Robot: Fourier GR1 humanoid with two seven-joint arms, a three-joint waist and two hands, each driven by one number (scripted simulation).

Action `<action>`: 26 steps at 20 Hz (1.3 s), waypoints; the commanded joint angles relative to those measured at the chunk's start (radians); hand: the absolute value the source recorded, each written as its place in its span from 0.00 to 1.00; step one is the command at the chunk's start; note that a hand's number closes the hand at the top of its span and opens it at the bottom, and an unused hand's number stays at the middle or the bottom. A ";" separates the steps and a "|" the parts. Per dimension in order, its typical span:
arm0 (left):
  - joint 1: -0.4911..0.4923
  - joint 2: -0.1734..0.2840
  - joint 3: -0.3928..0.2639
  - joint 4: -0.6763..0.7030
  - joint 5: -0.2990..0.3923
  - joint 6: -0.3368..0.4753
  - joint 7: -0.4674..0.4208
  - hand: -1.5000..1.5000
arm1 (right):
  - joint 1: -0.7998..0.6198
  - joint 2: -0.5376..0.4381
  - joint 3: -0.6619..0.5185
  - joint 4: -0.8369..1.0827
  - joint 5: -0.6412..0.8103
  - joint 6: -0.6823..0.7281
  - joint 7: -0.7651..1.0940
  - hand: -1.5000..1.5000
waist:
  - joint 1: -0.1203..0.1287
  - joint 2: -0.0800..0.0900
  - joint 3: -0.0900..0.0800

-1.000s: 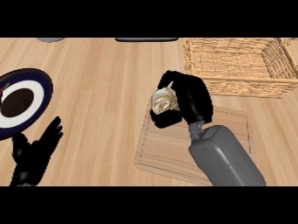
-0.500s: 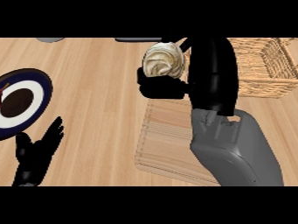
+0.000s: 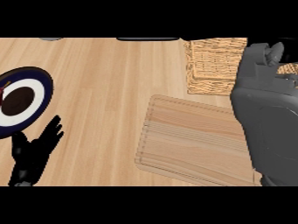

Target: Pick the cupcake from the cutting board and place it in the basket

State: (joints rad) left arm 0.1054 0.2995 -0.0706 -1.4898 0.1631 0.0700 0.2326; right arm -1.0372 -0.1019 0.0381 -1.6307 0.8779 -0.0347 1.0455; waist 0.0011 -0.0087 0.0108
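The wooden cutting board (image 3: 190, 142) lies bare in the middle of the counter, with no cupcake showing on it. The wicker basket (image 3: 212, 65) stands at the back right. My right forearm (image 3: 277, 127) rises large at the view's right and covers much of the basket. My right hand (image 3: 294, 47) shows only as a dark shape at the top right, over the basket. The cupcake shows nowhere in this view. My left hand (image 3: 33, 151) rests open at the lower left, fingers up.
A dark blue and white plate (image 3: 17, 103) with a brown centre and a red item at its left edge sits at the far left. Along the counter's back edge lie a grey object (image 3: 50, 39) and a dark flat object (image 3: 148, 39).
My right arm has lifted and swung right from the cutting board to above the basket. The cupcake, seen in the hand before, is now out of sight. The left hand has stayed still.
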 commanded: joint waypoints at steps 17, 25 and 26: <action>-0.017 -0.040 0.005 0.090 -0.014 -0.012 0.049 0.50 | 0.065 -0.131 -0.250 0.395 -0.169 -0.115 -0.348 1.00 | 0.006 0.015 -0.010; -0.017 -0.061 -0.014 0.092 -0.054 0.014 0.072 0.50 | 0.045 -0.116 -0.316 0.514 -0.240 -0.186 -0.436 1.00 | 0.007 0.013 -0.011; 0.023 -0.054 -0.007 0.083 -0.038 -0.016 0.030 0.50 | 0.090 -0.134 -0.351 0.532 -0.278 -0.197 -0.510 1.00 | 0.011 0.014 -0.010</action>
State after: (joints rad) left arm 0.0904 0.2663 -0.0584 -1.4777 0.1290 0.0604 0.2264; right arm -0.9865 -0.2295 -0.2813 -1.1421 0.6413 -0.2059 0.6192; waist 0.0148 -0.0034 0.0154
